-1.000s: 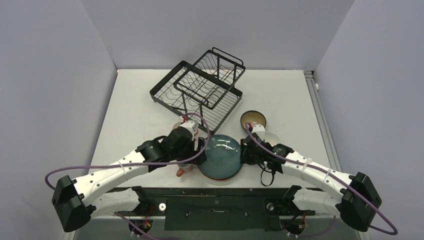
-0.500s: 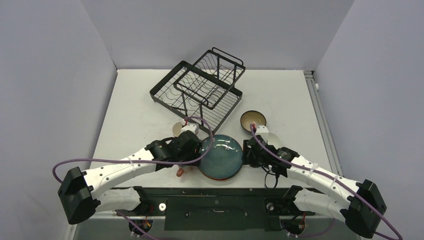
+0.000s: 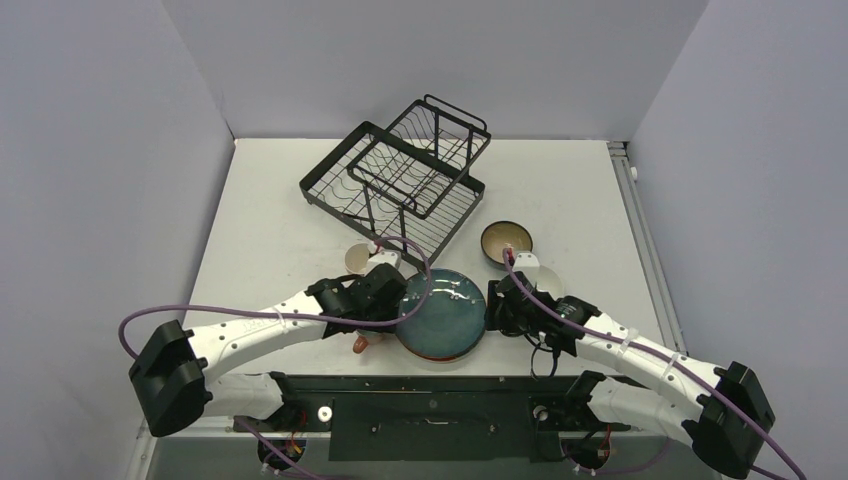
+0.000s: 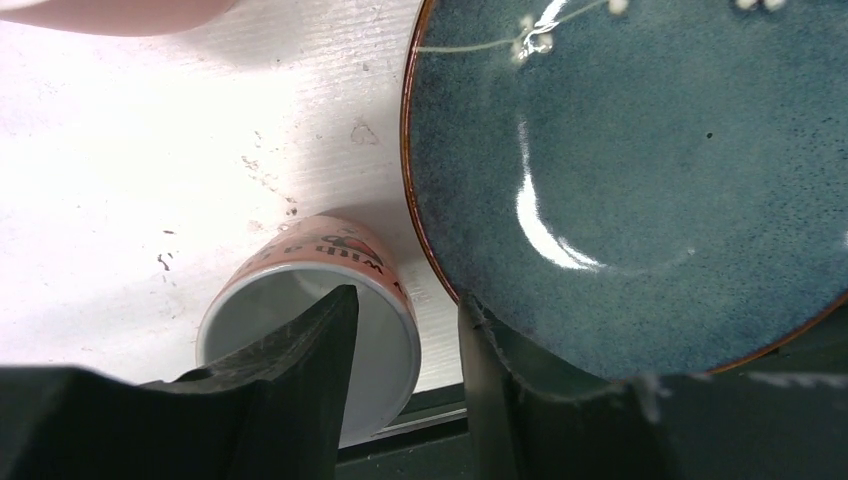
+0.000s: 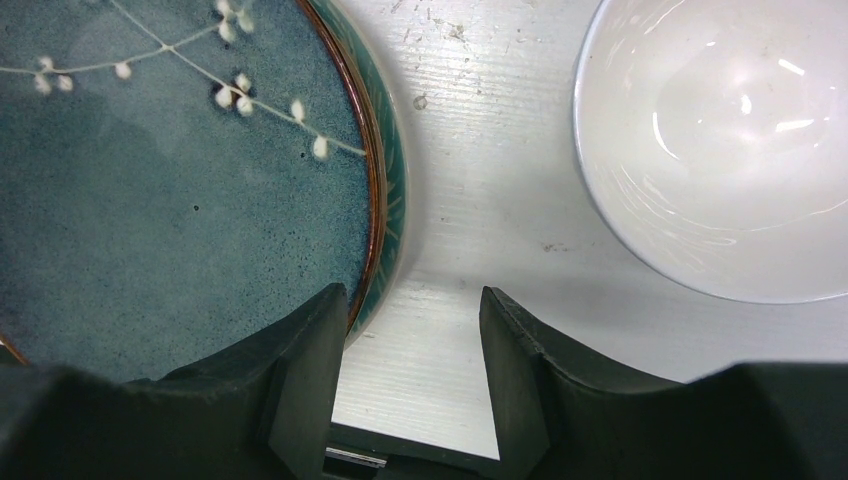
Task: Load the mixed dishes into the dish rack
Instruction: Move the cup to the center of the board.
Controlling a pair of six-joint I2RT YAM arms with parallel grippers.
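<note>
Two grippers stand at opposite sides of the dark teal plate. It lies flat on the table near the front edge. I think it rests on a light green plate, but only a thin green rim shows, so I am not sure. The dish rack holds no dish that I can see, so I judge the loading is at its beginning. The step in hand is taking hold of the orange-handled mug with the left gripper.

The left gripper is not clamped on anything. Its jaws stand partly apart, one over the mouth of the white orange-handled mug, the other over the plate's left rim. The right gripper is also released, one jaw above the plate's right rim and the other above bare table.

In my opinion the next move calls for closing the left jaws on the mug's wall, then moving the mug left, away from the plate.

Room is tight. The mug is just beside the plate on the left, and the small white bowl is near the right gripper on its outer side. The brown bowl and the pink mug sit just beyond the plate, and the rack's near corner is between them. Bare table shows to the left of the rack and at the far right.
</note>
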